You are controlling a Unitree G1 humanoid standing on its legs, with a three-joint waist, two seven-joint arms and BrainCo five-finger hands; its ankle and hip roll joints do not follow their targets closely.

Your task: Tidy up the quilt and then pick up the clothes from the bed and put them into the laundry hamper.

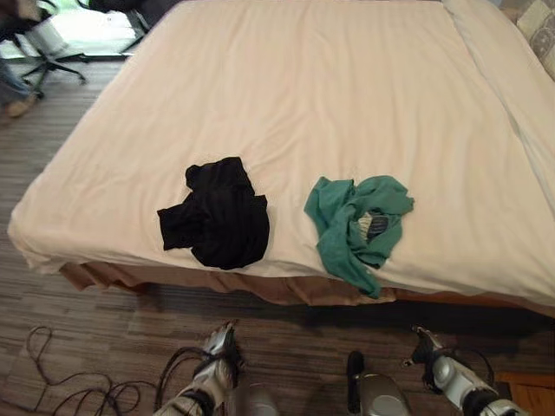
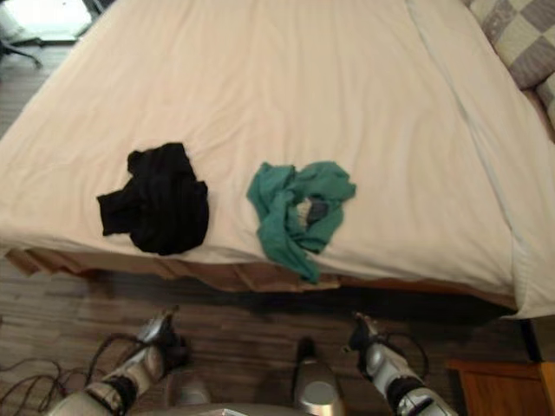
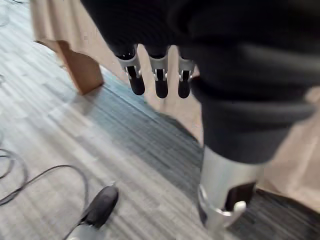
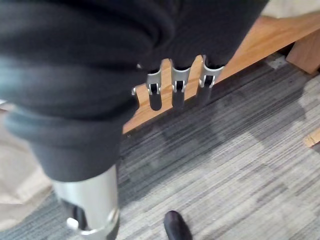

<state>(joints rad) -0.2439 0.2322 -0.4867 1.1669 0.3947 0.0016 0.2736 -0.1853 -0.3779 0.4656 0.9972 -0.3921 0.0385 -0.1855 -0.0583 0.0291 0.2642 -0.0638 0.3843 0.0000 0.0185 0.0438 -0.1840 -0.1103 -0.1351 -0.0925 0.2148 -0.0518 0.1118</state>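
A cream quilt lies spread flat over the bed. Near the bed's front edge a crumpled black garment lies left of centre. A green garment sits to its right, one end hanging over the edge. My left hand hangs low over the floor in front of the bed, below the black garment. Its fingers are straight and hold nothing. My right hand hangs low at the right, below and right of the green garment, its fingers straight and empty too.
An office chair and a person's foot stand on the floor at the far left. A checked pillow lies at the bed's far right. A wooden piece sits on the floor at the lower right. The bed's wooden leg meets the floor near my left hand.
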